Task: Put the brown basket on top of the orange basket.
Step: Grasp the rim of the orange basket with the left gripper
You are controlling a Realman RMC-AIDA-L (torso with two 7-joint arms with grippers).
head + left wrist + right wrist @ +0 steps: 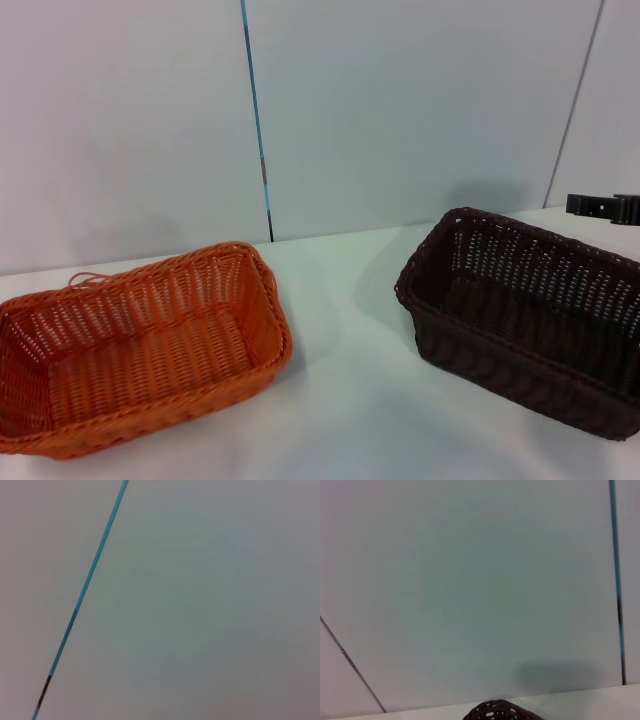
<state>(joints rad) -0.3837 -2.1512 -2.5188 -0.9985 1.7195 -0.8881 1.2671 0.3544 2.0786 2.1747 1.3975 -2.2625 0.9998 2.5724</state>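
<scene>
Orange basket (140,345): robot's left on the white surface (350,400) (loose strand at rim).
Brown basket (525,315): right, well apart, upright.
Right gripper (605,208): behind brown basket; finger state unclear.

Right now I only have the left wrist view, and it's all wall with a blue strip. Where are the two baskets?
Observer: In the head view the orange basket sits on the left part of the table.
Operator: And the brown one?
Observer: The brown basket stands on the right part, apart from the orange one, not stacked on it.
Operator: Is anything inside either of them?
Observer: No, both look empty.
</scene>
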